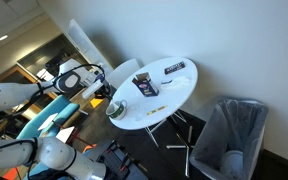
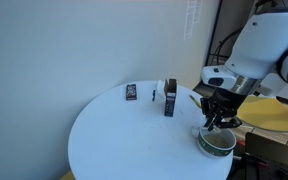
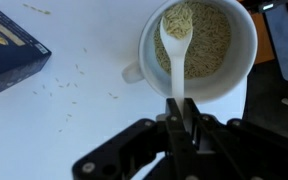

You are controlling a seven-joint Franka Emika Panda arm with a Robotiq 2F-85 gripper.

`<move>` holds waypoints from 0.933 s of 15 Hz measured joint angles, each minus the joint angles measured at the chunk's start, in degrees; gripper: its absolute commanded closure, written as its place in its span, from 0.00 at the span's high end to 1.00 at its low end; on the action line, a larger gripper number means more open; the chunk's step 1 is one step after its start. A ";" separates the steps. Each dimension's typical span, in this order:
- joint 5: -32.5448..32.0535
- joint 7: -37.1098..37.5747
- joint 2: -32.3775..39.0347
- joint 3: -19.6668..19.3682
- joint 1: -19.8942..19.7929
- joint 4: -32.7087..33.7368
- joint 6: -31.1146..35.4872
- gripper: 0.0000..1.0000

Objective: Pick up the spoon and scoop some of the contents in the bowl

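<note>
In the wrist view my gripper (image 3: 181,115) is shut on the handle of a white spoon (image 3: 176,40). The spoon's scoop lies over the pale rice-like grains that fill the small round bowl (image 3: 222,88), and grains sit in the scoop. The bowl stands near the edge of the round white table (image 3: 64,125). In an exterior view my gripper (image 2: 220,120) hangs straight above the bowl (image 2: 216,143) at the table's edge. The bowl (image 1: 117,110) also shows in an exterior view, beside the arm.
A dark blue box (image 3: 9,50) stands on the table to one side of the bowl, with loose grains (image 3: 74,82) scattered between them. A small flat dark item (image 2: 132,93) sits further back. A grey bin (image 1: 232,135) stands beside the table.
</note>
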 measured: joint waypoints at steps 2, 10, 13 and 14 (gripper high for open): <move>0.00 0.00 0.16 0.01 0.00 1.64 -2.05 0.03; 0.00 0.00 4.07 0.02 -0.34 8.76 -9.45 0.03; 0.00 0.00 6.41 0.02 -0.66 11.25 -11.64 0.03; 0.00 0.00 7.12 0.02 -0.85 12.02 -12.34 0.03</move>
